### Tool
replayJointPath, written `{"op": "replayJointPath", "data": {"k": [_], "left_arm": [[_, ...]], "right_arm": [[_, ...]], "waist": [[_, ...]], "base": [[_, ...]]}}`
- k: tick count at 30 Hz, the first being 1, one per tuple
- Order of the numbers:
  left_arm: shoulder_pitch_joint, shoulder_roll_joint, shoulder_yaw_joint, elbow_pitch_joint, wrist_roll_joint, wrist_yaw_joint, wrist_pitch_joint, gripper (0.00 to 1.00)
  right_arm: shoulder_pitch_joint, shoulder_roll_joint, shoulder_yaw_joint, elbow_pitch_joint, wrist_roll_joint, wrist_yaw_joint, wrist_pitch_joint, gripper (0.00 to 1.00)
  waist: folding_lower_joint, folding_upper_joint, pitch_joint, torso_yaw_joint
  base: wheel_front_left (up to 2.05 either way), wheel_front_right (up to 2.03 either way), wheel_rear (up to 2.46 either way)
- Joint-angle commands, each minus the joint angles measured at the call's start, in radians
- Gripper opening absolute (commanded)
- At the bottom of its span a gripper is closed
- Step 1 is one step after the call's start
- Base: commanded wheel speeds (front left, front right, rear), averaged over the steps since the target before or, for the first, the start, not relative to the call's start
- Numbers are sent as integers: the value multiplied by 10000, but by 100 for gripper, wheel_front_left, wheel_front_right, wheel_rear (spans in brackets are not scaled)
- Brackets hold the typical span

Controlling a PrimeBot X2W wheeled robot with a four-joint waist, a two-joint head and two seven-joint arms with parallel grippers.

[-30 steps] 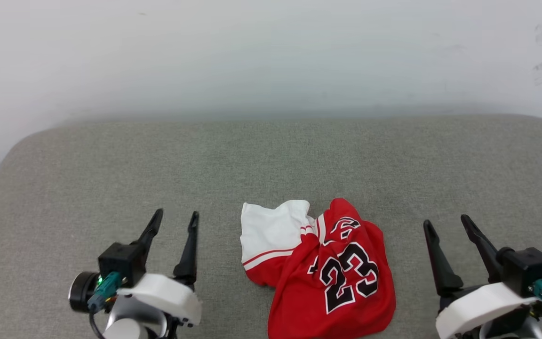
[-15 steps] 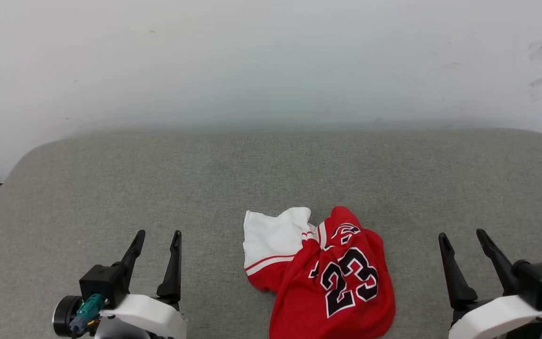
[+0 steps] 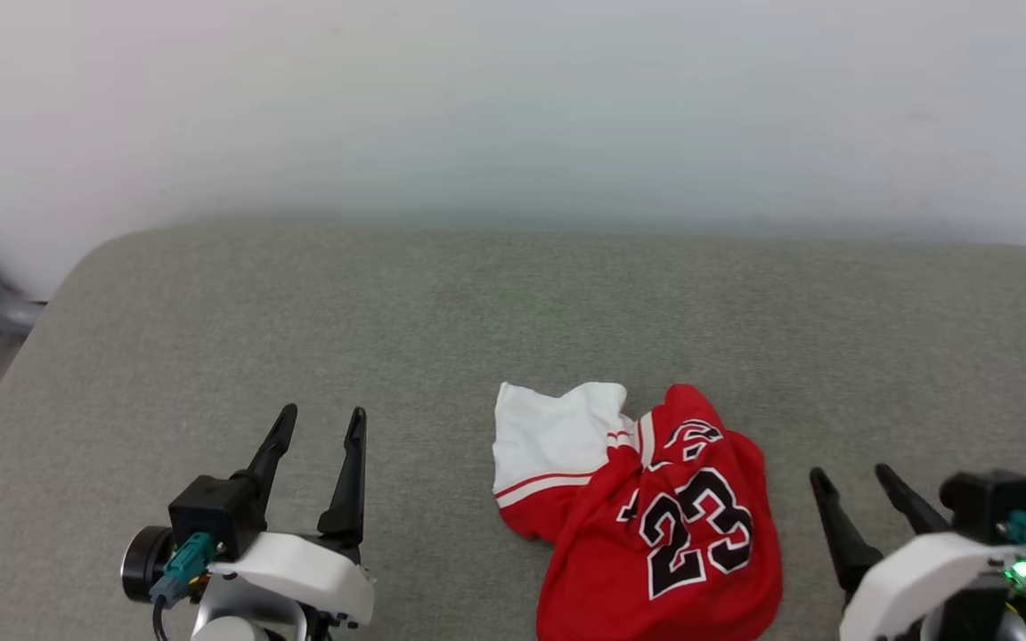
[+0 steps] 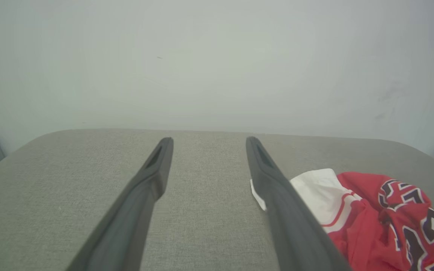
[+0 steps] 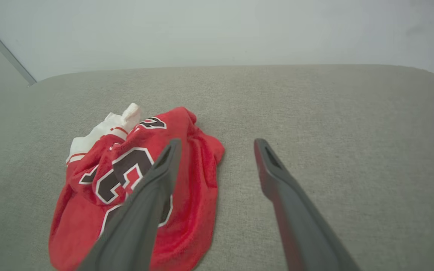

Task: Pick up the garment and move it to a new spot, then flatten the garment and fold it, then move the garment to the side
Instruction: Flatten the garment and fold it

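Jaws on both arms are held well parted, and nothing is gripped by either. The left gripper is seen above the near left part of the grey cushion, and the right gripper above its near right part. The garment is found crumpled in a heap on the cushion, close to its near edge and somewhat right of its middle. One white sleeve is spread toward the cushion's left side, and the black "23" is creased but readable. The garment is touched by neither gripper. No step of the task is judged to be done: the garment has not yet been lifted, so moving, flattening, folding and setting aside are all left.
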Motion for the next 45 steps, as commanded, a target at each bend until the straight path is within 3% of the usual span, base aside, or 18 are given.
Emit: {"op": "replayJointPath", "data": {"k": [1, 4, 12, 20, 26, 27, 28, 29, 36, 41, 45], "left_arm": [[-170, -66, 32, -7, 61, -79, -25, 100], [-367, -195, 26, -21, 173, -213, -25, 100], [-888, -622, 218, 55, 501, -593, -26, 100], [-1136, -1093, 525, 205, 791, -943, -26, 100], [-1202, -1362, 779, 374, 984, -1206, -26, 100], [-1197, -1403, 810, 404, 1030, -1232, -26, 100], [-1201, -1447, 829, 447, 1053, -1291, -26, 100], [-1214, -1492, 840, 480, 1097, -1331, -26, 100], [-927, -1603, 1075, 740, 1262, -1479, -27, 100], [-806, -1479, 1146, 848, 1350, -1516, -27, 100], [-682, -1383, 1171, 887, 1356, -1452, -18, 100]], "right_arm": [[-368, 17, 126, 73, 129, -7, 350, 100], [-1024, -78, 452, 152, 297, -7, 1162, 100], [-2966, -1229, 2393, 700, 1214, -7, 3064, 100], [-4350, -2223, 4494, 1761, 2098, -7, 4349, 100], [-4794, -2632, 5304, 2547, 2719, -7, 4998, 100], [-4844, -2660, 5375, 2624, 2807, -7, 4997, 93], [-4894, -2664, 5416, 2695, 2920, -7, 4935, 37], [-4998, -2689, 5455, 2731, 2934, -7, 4831, 0], [-5643, -2644, 5479, 2693, 2856, -7, 3415, 0], [-5657, -2639, 4873, 2744, 2684, -7, 2647, 0], [-5057, -2635, 3722, 2688, 2495, -7, 2204, 0]], "waist": [[0, 0, 189, 266], [0, 0, 480, 558], [0, 0, 1318, 1166], [0, 0, 1858, 1469], [0, 0, 2017, 1519], [0, 0, 2021, 1506], [0, 0, 2016, 1495], [0, 0, 2005, 1485], [0, 0, 1589, 1196], [0, 0, 1241, 877], [0, 0, 1023, 519]], "base": [[0, 0, 0], [0, 0, 0], [0, 0, 0], [0, 0, 0], [0, 0, 0], [0, 0, 0], [0, 0, 0], [0, 0, 0], [0, 0, 0], [0, 0, 0], [0, 0, 0]]}}
